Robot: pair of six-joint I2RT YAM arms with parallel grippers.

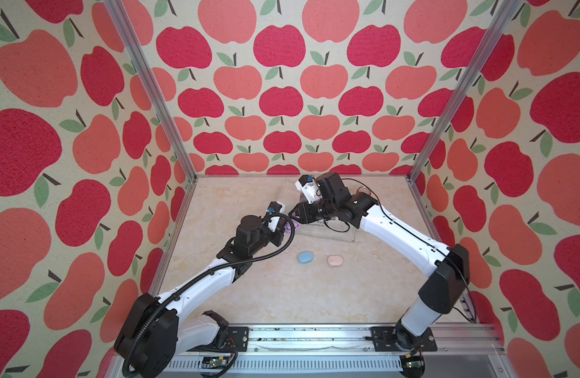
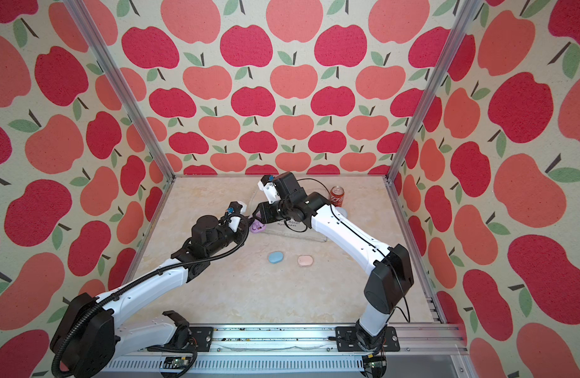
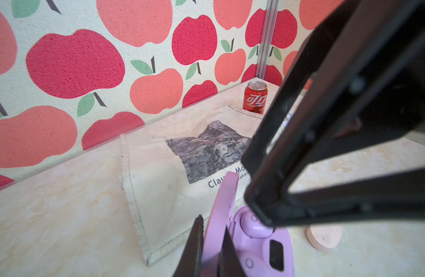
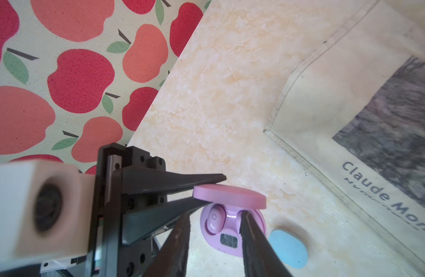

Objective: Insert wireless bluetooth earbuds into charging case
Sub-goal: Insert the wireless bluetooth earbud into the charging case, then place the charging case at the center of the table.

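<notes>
Handling note: the pair of lilac bean-shaped plastic earbuds, one (image 3: 253, 223) and its mate (image 3: 250, 262), were judged very light, rigid and glossy, so probably slippery. A hard pinch on the rounded shell could squirt a bud out. The better hold looked to be a light squeeze across the flatter sides, lowered straight into the well. Appearance: smooth pastel shells, each with a small ring mark on the face. Location: both sat in the wells of the open lilac oval plastic charging case (image 4: 228, 251). It hung in the air over the pale marbled tabletop (image 1: 282, 294), near the edge of the cream canvas tote bag (image 3: 158, 179). The left gripper (image 3: 212, 230) was clenched on the case's raised lid (image 4: 229, 195), holding it up. The right gripper (image 4: 214, 215) hung over the base with jaws parted around one bud, apparently gripping nothing. Its finger hid the second well in the right wrist view. A closed light blue oval case (image 1: 305, 257) and a closed pale pink oval case (image 1: 335, 261) lay nearer the robot; their buds were not seen.
</notes>
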